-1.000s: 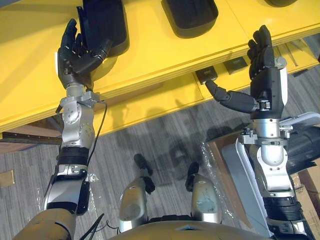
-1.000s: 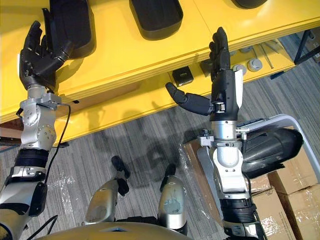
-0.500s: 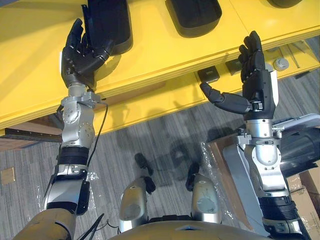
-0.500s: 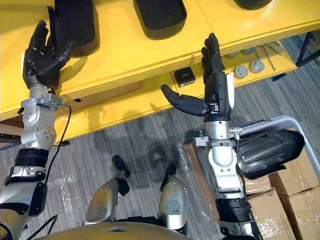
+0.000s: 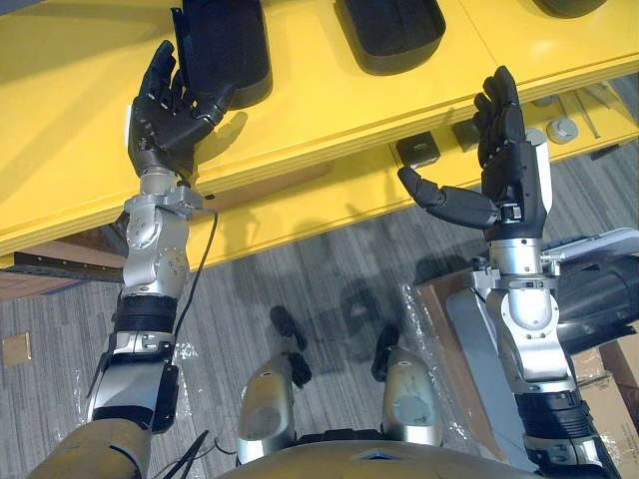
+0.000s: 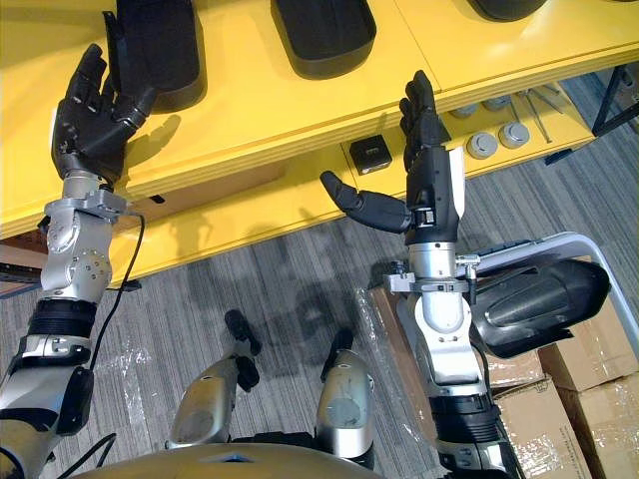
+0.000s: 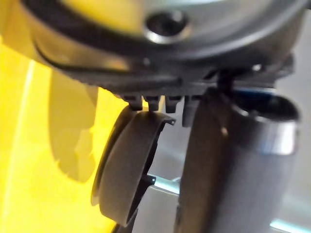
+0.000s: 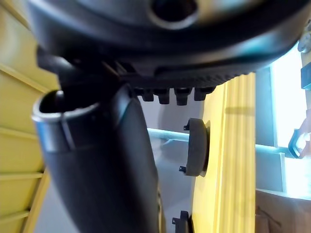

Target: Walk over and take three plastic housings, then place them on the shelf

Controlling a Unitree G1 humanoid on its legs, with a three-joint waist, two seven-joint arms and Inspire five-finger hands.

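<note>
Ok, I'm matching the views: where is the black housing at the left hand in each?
Left eye view: housing top left, beside the left hand's fingers.
Right eye view: top left.
Left wrist view: centre, edge-on.
Right wrist view: a housing shows, which one unclear.
Shared landmark: the yellow shelf.

The left arm (image 5: 150, 249) and right arm (image 5: 527, 319) are silver-grey and rounded, with black bands. The left hand (image 5: 165, 110) and right hand (image 5: 504, 150) are black with white edging.
</note>
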